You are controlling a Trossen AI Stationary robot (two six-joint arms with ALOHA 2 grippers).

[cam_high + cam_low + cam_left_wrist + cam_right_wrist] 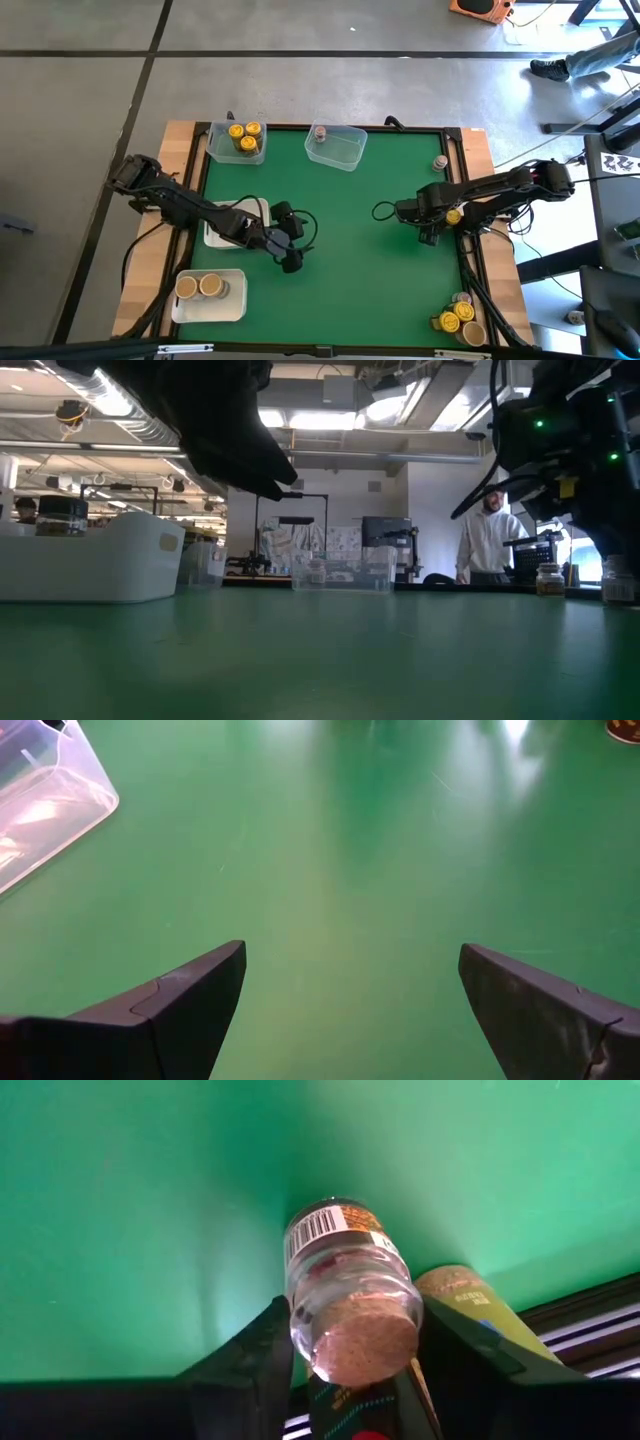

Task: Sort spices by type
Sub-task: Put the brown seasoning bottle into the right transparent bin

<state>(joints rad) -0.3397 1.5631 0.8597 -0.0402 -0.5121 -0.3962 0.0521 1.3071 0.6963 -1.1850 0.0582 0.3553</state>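
Observation:
My right gripper (345, 1365) hovers over the green mat near its right edge (430, 232) and is shut on a small glass spice jar (345, 1280) with a barcode label. My left gripper (350, 1010) is open above bare mat left of centre (290, 252) and touches nothing. Other jars: three yellow-lidded ones stand in a clear tub (243, 140), a grey-pink-lidded one in a second clear tub (320, 133), two tan-lidded ones in a white tray (200, 287), one alone by the mat's far right edge (440, 161), and a cluster at the near right corner (458, 320). My right gripper pinches the jar between its two fingers (250, 1365), one on each side of the glass body near its tan end (365, 1345). The jar lies along the fingers, tan end toward the wrist and label end (325, 1225) toward the mat. It is lifted clear.
A second white tray (225, 232) lies partly under my left arm. The mat's dark frame (600, 1315) runs close beside my right gripper. The middle of the mat (350, 230) is bare green. A person in a white top (492, 540) stands beyond the table's far edge.

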